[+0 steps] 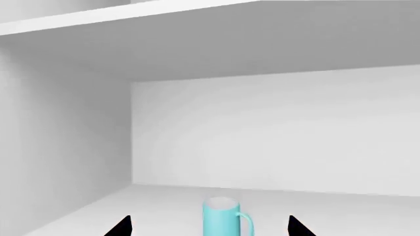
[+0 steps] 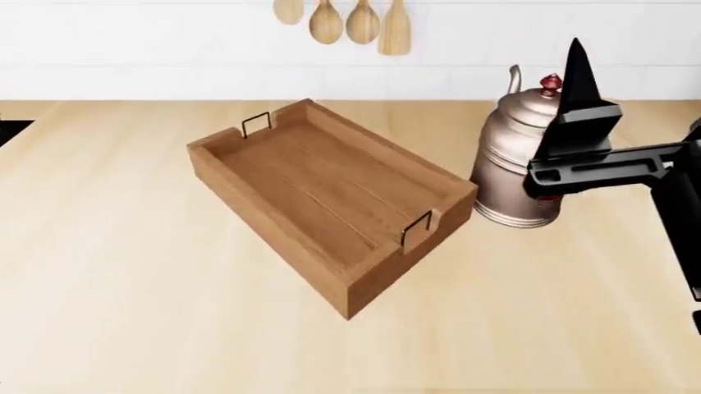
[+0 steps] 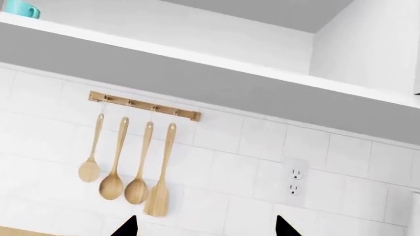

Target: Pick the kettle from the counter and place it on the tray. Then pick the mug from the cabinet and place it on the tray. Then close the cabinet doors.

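Right up close to the head camera, the right pincer (image 2: 577,61) stands with its dark fingers pointing up in front of the kettle (image 2: 515,176), jaws spread and gripping nothing; its wrist view looks at tiled wall and hanging wooden spoons (image 3: 125,162). The kettle, tall and coppery with a red knob and thin curved spout, sits on the desk (image 2: 121,271) just beside the tray (image 2: 328,197), which holds nothing. So step one looks undone, I'd say. Yet the left pincer (image 1: 208,227) is up in front of the cabinet (image 1: 78,147), fingertips wide apart, the small turquoise mug (image 1: 223,219) upright on the shelf well ahead of them, loop handle to one side, not yet gripped. Next call: bring the right pincer to the kettle, grip it, place it on the tray.
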Robot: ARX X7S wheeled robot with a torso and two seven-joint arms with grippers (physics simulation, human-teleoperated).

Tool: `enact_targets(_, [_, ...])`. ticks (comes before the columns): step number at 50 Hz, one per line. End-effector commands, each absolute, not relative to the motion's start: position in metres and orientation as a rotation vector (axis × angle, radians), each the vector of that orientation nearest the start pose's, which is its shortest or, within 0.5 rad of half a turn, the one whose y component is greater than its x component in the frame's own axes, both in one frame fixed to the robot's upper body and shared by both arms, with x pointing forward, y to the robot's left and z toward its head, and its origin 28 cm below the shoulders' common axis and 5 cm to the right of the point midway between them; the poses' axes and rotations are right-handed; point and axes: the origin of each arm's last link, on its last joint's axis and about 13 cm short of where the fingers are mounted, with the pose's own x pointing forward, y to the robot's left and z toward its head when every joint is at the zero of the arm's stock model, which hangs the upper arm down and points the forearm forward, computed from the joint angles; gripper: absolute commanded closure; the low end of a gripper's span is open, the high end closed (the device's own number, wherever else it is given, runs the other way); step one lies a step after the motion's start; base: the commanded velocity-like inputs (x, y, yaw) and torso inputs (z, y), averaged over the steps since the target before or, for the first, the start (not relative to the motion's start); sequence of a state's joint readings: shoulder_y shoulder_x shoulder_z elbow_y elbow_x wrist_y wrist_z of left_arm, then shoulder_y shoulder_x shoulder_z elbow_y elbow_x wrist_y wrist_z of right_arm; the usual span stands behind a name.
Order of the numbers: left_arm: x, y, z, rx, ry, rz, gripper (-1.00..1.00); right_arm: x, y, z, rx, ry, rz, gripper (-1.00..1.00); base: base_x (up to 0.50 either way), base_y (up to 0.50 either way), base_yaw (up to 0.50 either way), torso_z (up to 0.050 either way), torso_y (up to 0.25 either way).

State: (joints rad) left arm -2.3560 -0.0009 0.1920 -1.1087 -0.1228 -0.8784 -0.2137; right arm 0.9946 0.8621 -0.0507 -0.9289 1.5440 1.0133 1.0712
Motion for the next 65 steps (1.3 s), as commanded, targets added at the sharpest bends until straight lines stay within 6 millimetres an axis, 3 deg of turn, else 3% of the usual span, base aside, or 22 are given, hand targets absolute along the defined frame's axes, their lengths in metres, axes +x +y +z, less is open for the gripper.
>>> enact_targets(1, [0.293, 0.201, 0.577, 0.056, -0.373, 0.228, -1.0, 0.166, -0.133, 0.298, -0.202, -0.426, -0.014, -1.0, 0.5, 0.0, 0.0, 0.0, 0.0])
enact_targets(26, [0.299, 0.209, 0.573, 0.05, -0.348, 0.262, -1.0, 0.167, -0.133, 0.296, -0.201, -0.446, -0.029, -1.0, 0.42, 0.0, 0.0, 0.0, 0.002])
enact_targets(33, [0.318, 0.211, 0.552, 0.017, -0.218, 0.281, -1.0, 0.17, -0.132, 0.292, -0.198, -0.438, -0.034, -1.0, 0.0, 0.0, 0.0, 0.0, 0.0])
enact_targets(46, [0.354, 0.22, 0.495, 0.007, 0.016, 0.275, -1.0, 0.174, -0.129, 0.285, -0.205, -0.413, -0.024, -1.0, 0.0, 0.0, 0.0, 0.0, 0.0])
enact_targets(47, [0.355, 0.22, 0.493, 0.007, 0.024, 0.274, 1.0, 0.175, -0.129, 0.285, -0.205, -0.412, -0.023, -1.0, 0.0, 0.0, 0.0, 0.0, 0.0])
enact_targets(65, [0.357, 0.223, 0.494, -0.015, -0.012, 0.28, 1.0, 0.177, -0.13, 0.279, -0.199, -0.4, -0.024, -1.0, 0.0, 0.0, 0.0, 0.0, 0.0])
